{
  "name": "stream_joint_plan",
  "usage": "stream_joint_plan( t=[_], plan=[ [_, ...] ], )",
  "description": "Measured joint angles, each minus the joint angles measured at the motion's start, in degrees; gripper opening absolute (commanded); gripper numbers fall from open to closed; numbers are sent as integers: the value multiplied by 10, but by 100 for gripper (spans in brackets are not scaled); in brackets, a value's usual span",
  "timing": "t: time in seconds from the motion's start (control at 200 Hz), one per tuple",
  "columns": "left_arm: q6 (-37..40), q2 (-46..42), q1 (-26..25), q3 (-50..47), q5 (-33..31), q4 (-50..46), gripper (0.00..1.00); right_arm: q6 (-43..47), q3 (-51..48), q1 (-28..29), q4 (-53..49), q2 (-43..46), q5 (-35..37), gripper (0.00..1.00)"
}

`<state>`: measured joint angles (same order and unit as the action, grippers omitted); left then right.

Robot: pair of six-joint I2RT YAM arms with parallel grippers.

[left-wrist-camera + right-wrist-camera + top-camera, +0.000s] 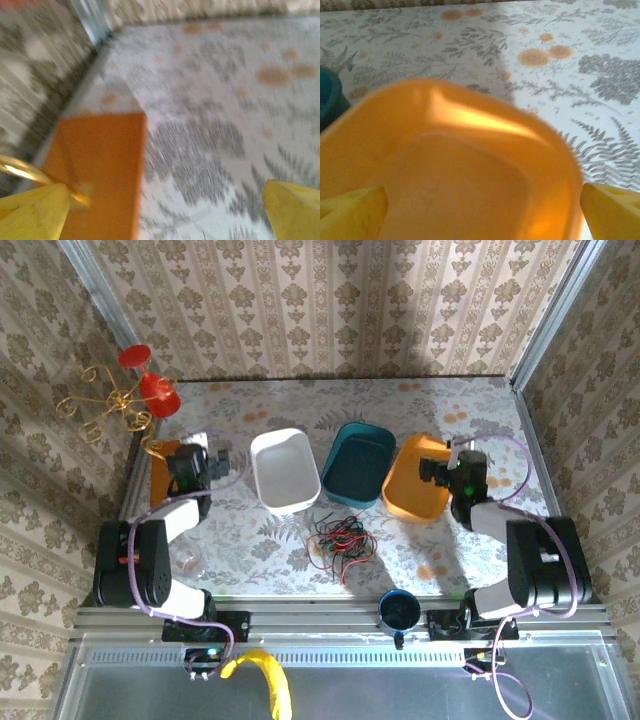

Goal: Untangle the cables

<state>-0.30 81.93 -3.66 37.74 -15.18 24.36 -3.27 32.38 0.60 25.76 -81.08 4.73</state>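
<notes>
Tabletop (440, 405) | white bin (285, 472), teal bin (360, 465), orange bin (415, 488) empty | cables (340, 538) outside | left claw (165, 210), right claw (485, 210) spread, empty

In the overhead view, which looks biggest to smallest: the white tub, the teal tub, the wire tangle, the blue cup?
1. White tub and teal tub: about alike, too close to rank.
2. The tangle of cables: somewhat smaller.
3. Blue cup: clearly smallest.
</notes>
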Motion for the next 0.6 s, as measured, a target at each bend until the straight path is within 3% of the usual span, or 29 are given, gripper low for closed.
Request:
stream_joint_plan(
  t=[0.14,0.3,0.45,0.545,0.6],
  plan=[
    [-3,-80,-73,33,-94,-61,100,-22,99,53,-149,113,71,97],
    [-59,-151,-185,16,-123,-179,100,-53,124,231,-308,234,86,93],
    [-117,-197,-341,-25,-102,-239,100,-90,124,364,-450,247,0,70],
    [-156,-193,-415,-45,-52,-248,100,-120,104,413,-510,240,-46,52],
    [-179,-184,-449,-54,-21,-243,100,-136,87,422,-531,241,-67,48]
  ],
)
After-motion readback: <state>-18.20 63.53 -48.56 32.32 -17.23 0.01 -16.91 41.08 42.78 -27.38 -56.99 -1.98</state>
